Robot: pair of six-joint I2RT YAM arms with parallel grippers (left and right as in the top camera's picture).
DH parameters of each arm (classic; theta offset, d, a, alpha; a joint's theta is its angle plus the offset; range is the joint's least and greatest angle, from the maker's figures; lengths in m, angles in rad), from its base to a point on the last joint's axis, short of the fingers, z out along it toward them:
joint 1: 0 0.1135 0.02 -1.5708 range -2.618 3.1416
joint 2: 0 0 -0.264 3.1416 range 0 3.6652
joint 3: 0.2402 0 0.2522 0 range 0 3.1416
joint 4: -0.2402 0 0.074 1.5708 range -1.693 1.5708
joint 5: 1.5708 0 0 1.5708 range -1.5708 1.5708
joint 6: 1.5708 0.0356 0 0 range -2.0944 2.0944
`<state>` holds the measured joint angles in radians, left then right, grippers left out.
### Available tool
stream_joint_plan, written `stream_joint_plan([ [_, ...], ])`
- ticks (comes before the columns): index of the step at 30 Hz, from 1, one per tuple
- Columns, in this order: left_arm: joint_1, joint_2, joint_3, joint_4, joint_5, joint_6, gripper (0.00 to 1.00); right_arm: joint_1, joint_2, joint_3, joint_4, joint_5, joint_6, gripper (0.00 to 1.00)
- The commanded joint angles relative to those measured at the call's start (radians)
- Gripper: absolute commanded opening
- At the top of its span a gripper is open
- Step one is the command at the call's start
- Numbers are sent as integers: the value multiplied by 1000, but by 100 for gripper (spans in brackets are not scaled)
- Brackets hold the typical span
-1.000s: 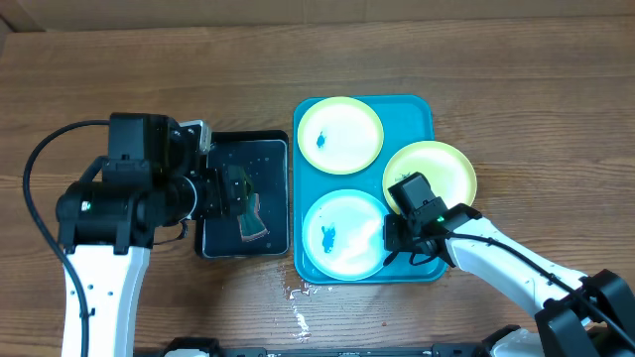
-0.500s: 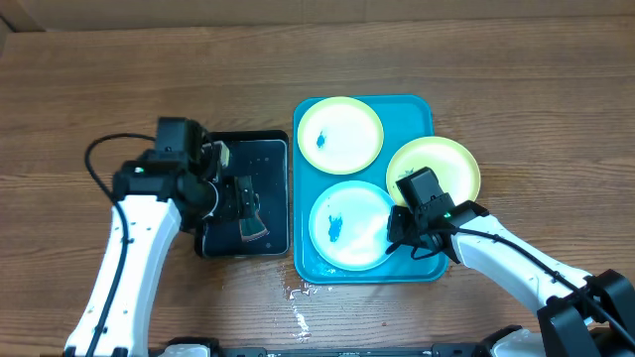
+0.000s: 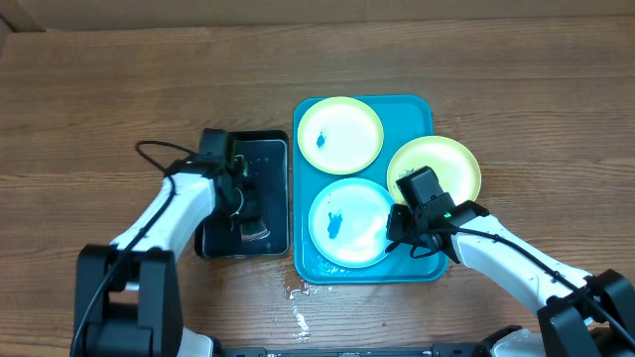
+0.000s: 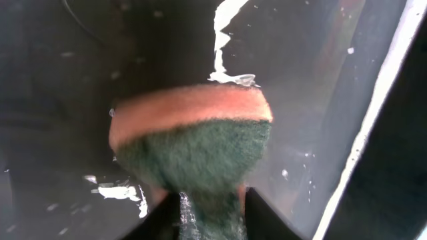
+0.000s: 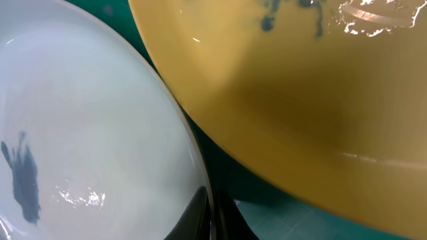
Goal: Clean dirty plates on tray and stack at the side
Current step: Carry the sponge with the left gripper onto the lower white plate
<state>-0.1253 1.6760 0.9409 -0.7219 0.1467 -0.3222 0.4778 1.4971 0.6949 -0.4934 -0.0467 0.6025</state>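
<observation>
Three plates lie on the turquoise tray (image 3: 417,114): a far one (image 3: 340,135) with a blue smear, a near one (image 3: 347,223) with a blue smear, and a right one (image 3: 434,169) that overhangs the tray's right rim. My right gripper (image 3: 392,233) is shut on the near plate's right rim; in the right wrist view the thin rim (image 5: 200,180) runs between the fingertips (image 5: 212,217). The right plate (image 5: 300,87) shows yellow above it. My left gripper (image 4: 210,213) is closing on a green-and-orange sponge (image 4: 193,140) in the black tray (image 3: 266,154).
The black tray holds water and sits just left of the turquoise tray. Spilled drops (image 3: 298,297) mark the wooden table in front of the trays. A cable (image 3: 159,151) loops behind my left arm.
My left arm swung down over the black tray and its jaws are closing onto the sponge. My right gripper closed on the near plate's rim, and that plate slid slightly right.
</observation>
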Motion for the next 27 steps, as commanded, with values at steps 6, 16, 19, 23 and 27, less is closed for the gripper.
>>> stream_joint_plan([
  [6, -33, 16, 25, -29, -16, -53, 18, -8, -3, -7, -8, 20, 11, 4],
  [16, -33, 28, 89, -101, -47, -52, 46, -8, -3, -7, -9, 20, 11, 4],
  [19, -34, 51, 69, -61, -74, -52, 28, -8, -3, -7, -9, 20, 11, 4],
  [23, -33, 109, 49, -18, -60, -53, 19, -8, -3, -7, -9, 20, 11, 4],
  [27, -33, 134, 50, -30, -13, -52, 4, -8, -3, -7, -11, 20, 11, 4],
])
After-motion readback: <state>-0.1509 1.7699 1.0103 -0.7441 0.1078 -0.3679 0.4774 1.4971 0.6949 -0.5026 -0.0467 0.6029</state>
